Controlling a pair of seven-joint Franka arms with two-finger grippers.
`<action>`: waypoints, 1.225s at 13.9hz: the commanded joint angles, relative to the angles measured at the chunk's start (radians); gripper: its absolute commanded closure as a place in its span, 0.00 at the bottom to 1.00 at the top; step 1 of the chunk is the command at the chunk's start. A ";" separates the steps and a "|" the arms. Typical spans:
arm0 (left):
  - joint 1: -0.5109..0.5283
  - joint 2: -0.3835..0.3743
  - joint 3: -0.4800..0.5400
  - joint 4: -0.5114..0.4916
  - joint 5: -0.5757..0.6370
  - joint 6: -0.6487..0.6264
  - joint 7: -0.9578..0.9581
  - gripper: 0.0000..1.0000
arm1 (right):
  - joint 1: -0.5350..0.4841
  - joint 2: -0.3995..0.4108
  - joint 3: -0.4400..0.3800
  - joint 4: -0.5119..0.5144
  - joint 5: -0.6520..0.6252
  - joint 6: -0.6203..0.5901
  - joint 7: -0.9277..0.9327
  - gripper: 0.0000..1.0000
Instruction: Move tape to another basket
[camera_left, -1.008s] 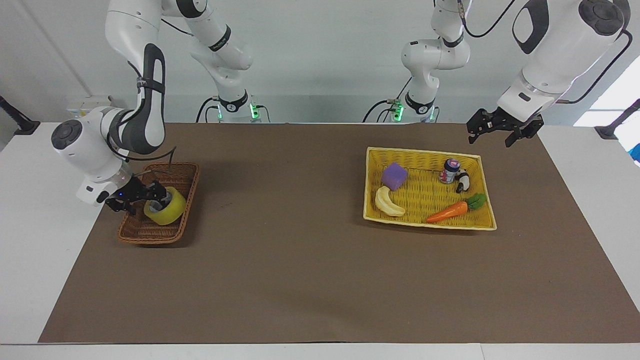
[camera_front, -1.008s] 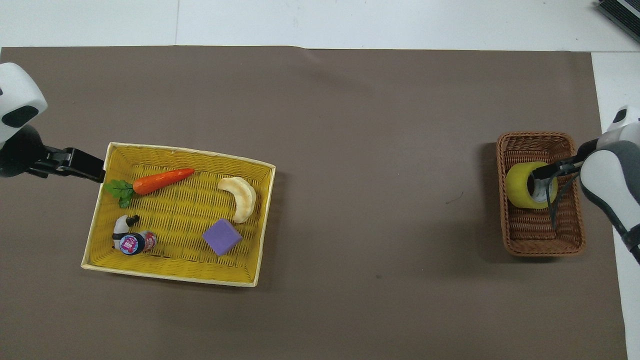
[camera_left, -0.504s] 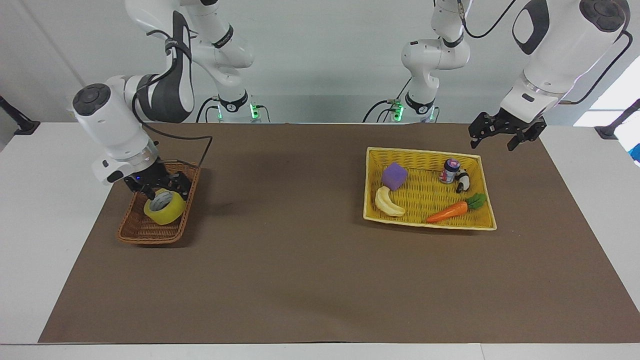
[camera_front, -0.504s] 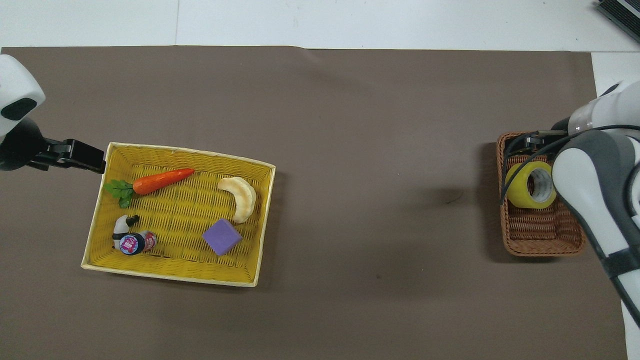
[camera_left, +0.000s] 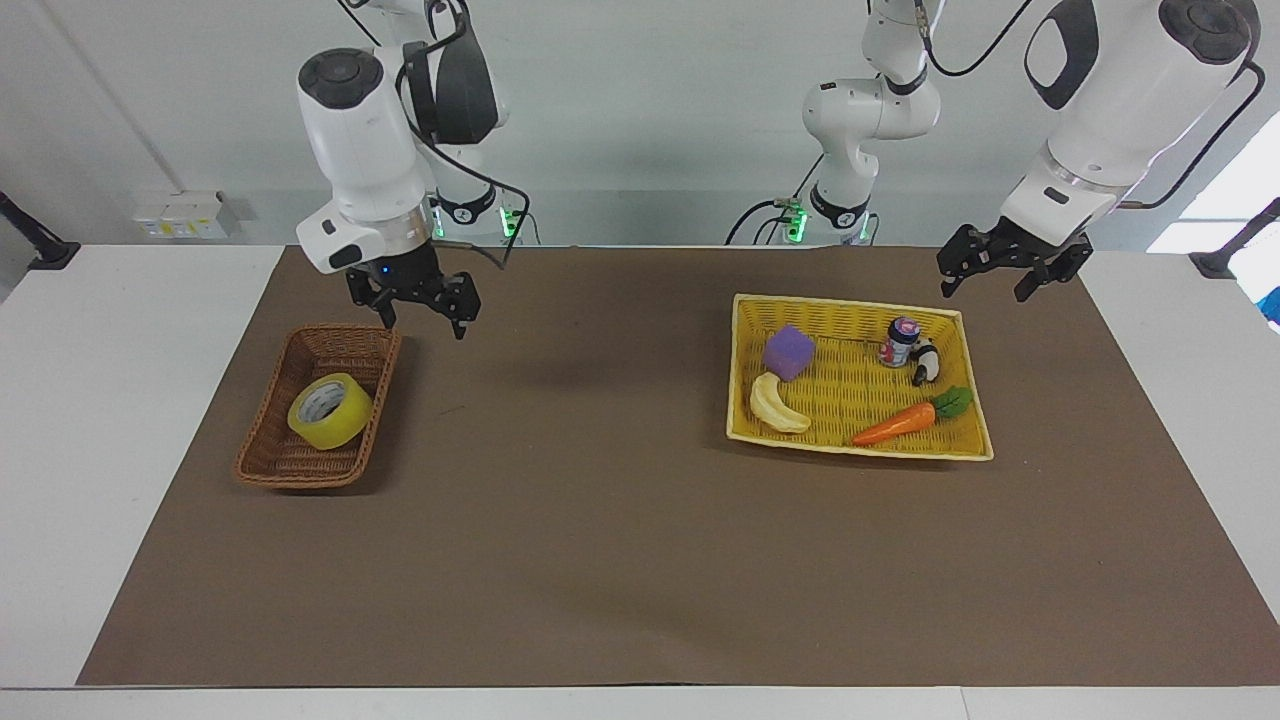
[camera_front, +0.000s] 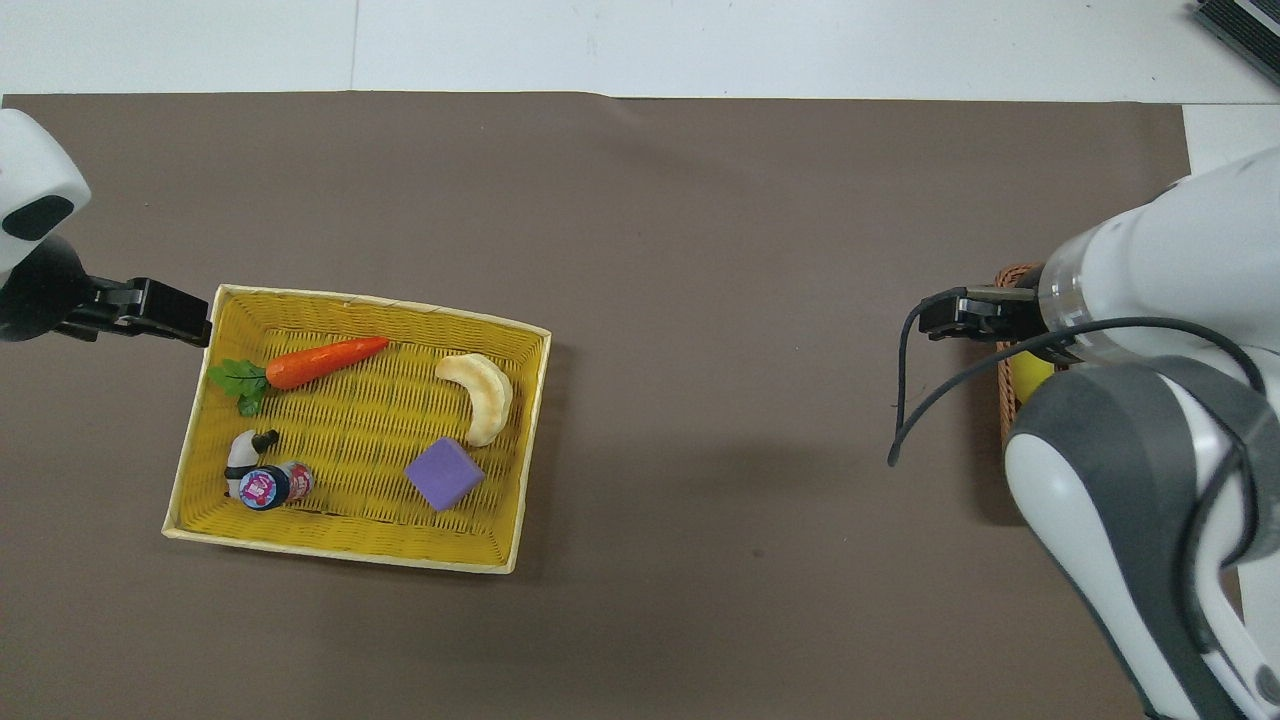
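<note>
The tape (camera_left: 330, 410), a yellow roll with a whitish core, lies tilted in the brown wicker basket (camera_left: 290, 462) at the right arm's end of the table. My right gripper (camera_left: 423, 322) is open and empty, raised over the mat beside the basket's long side facing the table's middle. In the overhead view the right arm covers most of the basket (camera_front: 1003, 405), and only a sliver of the tape (camera_front: 1028, 376) shows beside the right gripper (camera_front: 945, 315). My left gripper (camera_left: 985, 288) is open and empty, and waits over the mat by the yellow basket (camera_left: 860, 305).
The yellow basket (camera_front: 380, 305) at the left arm's end holds a carrot (camera_left: 895, 423), a banana (camera_left: 775, 405), a purple cube (camera_left: 789, 352), a small can (camera_left: 900, 342) and a panda figure (camera_left: 926, 362). The left gripper (camera_front: 150, 312) hovers beside its rim.
The right gripper let go of the tape, rose out of the brown basket and moved toward the table's middle. The tape stays in the basket. The left arm barely moved.
</note>
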 joint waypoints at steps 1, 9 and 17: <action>0.011 0.004 -0.010 0.006 0.011 0.007 -0.012 0.00 | -0.018 -0.033 -0.008 0.114 -0.016 -0.126 0.002 0.00; 0.011 0.004 -0.010 0.005 0.011 0.007 -0.012 0.00 | -0.052 -0.077 -0.080 0.254 0.031 -0.356 -0.220 0.00; 0.011 0.004 -0.010 0.005 0.011 0.007 -0.012 0.00 | -0.043 -0.054 -0.060 0.277 0.053 -0.363 -0.231 0.00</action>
